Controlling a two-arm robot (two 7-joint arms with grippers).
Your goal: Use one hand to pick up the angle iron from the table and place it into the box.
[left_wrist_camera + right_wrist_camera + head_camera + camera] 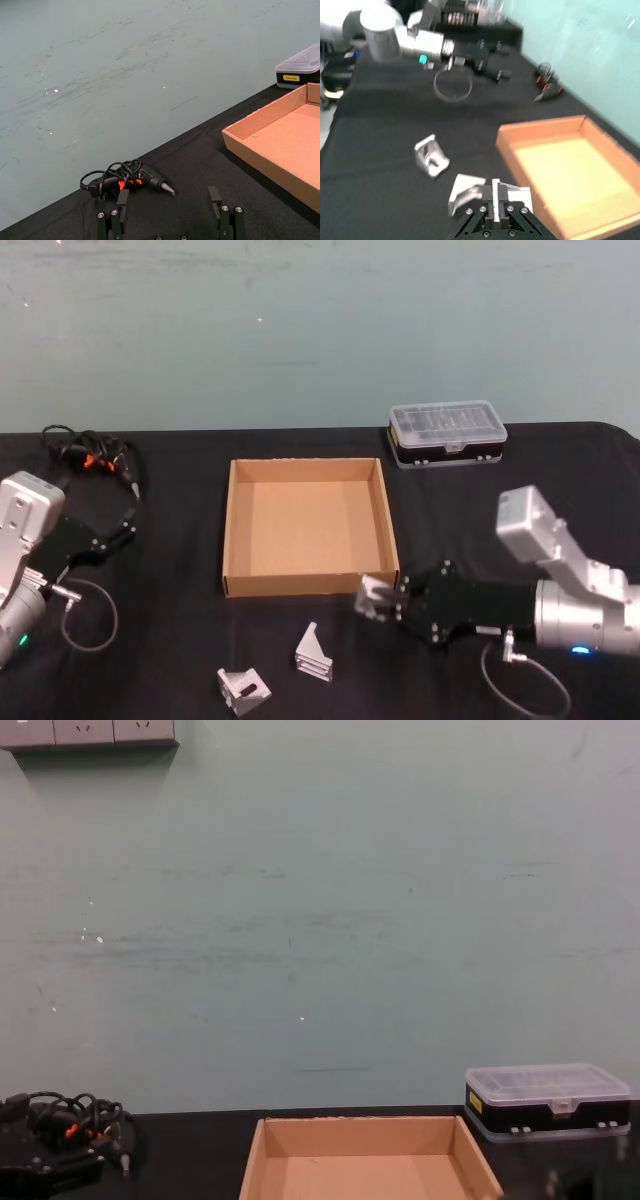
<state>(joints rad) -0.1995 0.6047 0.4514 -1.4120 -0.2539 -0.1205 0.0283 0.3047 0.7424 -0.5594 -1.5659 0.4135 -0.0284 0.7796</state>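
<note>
Right end effector [384, 603] is clamped on an angle iron [368, 594] just beside the box's [305, 585] near right corner. Left end effector [170, 212] rests spread wide at the left of the black surface [170, 640], under a teal wall [320, 920]. 2 spare brackets [243, 690] [313, 652] lie nearer, and a clear-lidded case [447, 435] sits behind the box.

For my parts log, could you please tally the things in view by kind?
Angle irons: 3 (one in the right claw, two on the table)
Cardboard box: 1
Black case with clear lid: 1
Corded tool: 1
Total: 6
</note>
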